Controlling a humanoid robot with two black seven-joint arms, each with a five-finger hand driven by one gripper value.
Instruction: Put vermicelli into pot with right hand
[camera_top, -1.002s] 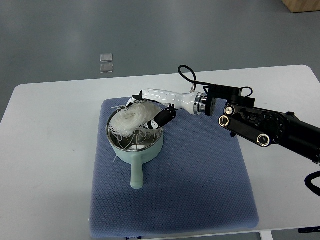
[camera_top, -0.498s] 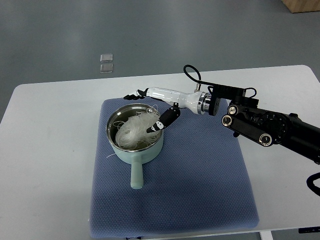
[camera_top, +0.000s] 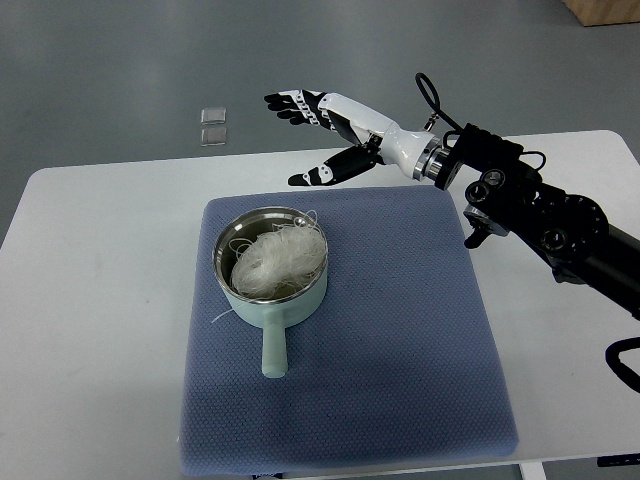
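A pale green pot (camera_top: 270, 290) with a steel inside and a short handle pointing toward me stands on the blue mat (camera_top: 400, 350). A white bundle of vermicelli (camera_top: 277, 260) lies inside it, with a few loose strands hanging over the rim. My right hand (camera_top: 312, 135) is raised above the far edge of the table, up and to the right of the pot, its fingers spread and holding nothing. Its black arm (camera_top: 545, 215) comes in from the right edge. The left arm does not show.
The white table (camera_top: 90, 330) carries the mat in its middle. Two small clear squares (camera_top: 212, 125) lie on the grey floor beyond the table. A brown box corner (camera_top: 605, 10) shows at the top right.
The right hand let the vermicelli drop into the pot, then lifted up and back away from the pot with its fingers spreading wide.
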